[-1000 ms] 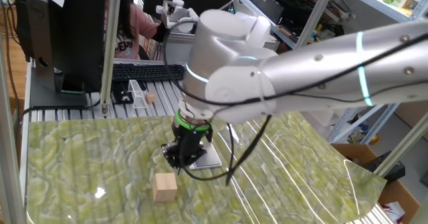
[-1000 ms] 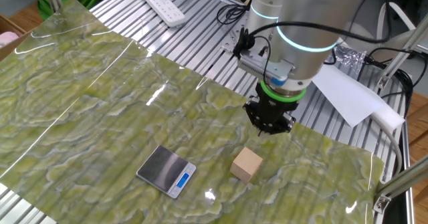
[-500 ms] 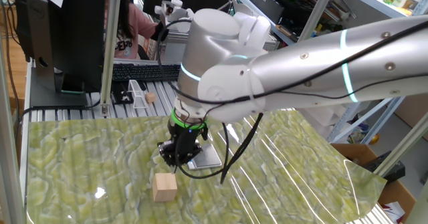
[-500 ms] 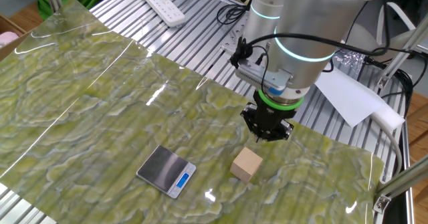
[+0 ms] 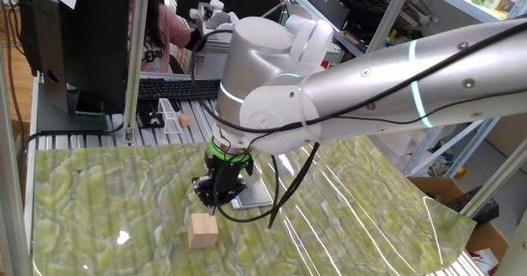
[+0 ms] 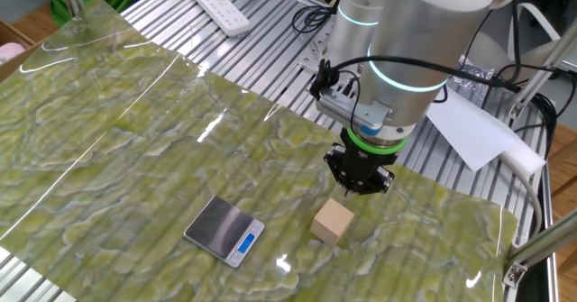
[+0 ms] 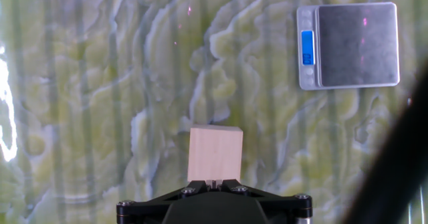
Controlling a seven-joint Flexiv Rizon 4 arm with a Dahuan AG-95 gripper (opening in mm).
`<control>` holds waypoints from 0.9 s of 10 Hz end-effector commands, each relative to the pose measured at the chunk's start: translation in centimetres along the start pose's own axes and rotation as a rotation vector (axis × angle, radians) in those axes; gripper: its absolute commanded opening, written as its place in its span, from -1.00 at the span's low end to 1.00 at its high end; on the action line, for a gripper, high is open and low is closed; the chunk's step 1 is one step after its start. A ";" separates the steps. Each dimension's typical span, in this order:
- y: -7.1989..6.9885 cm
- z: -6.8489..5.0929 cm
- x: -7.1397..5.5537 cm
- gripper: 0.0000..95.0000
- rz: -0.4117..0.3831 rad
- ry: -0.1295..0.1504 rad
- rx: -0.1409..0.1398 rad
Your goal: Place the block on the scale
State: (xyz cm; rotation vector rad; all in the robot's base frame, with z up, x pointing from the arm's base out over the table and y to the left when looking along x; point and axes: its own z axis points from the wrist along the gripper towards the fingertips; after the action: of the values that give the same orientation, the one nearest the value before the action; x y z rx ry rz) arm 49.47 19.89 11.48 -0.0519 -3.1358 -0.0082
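Note:
The block (image 5: 202, 230) is a plain tan wooden cube standing on the green marbled mat; it also shows in the other fixed view (image 6: 333, 222) and in the hand view (image 7: 215, 152). The scale (image 6: 224, 230) lies flat to the block's side, with a silver plate and a blue display strip (image 7: 307, 47). In one fixed view the scale (image 5: 255, 194) is partly hidden behind the hand. My gripper (image 5: 216, 200) hangs a little above and beside the block, fingers down. It shows in the other fixed view (image 6: 359, 187) too. In the hand view its fingertips (image 7: 214, 182) meet, holding nothing.
The green mat (image 6: 117, 131) covers a slatted metal table. A keyboard (image 5: 177, 88), a small clear stand and a tiny wooden block (image 5: 186, 120) lie behind the mat. A power strip (image 6: 219, 4) and a white sheet (image 6: 469, 126) lie off the mat.
The arm has shifted the gripper towards the block and slightly lower. The block and the scale have not moved.

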 end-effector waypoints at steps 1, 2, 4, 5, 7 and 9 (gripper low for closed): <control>0.0 0.3 0.0 -1.00 0.003 -0.001 0.002; 0.0 0.5 -0.1 -1.00 0.004 -0.001 0.002; 0.0 0.9 -0.2 -1.00 0.010 -0.002 0.003; 0.0 1.0 -0.4 -1.00 0.013 -0.002 0.004; 0.0 1.2 -0.8 -1.00 0.013 -0.002 0.005; 0.0 1.6 -1.0 -1.00 0.014 -0.002 0.005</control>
State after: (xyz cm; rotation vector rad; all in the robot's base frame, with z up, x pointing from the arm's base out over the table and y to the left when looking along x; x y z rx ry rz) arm 50.47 19.91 9.74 -0.0746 -3.1334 -0.0010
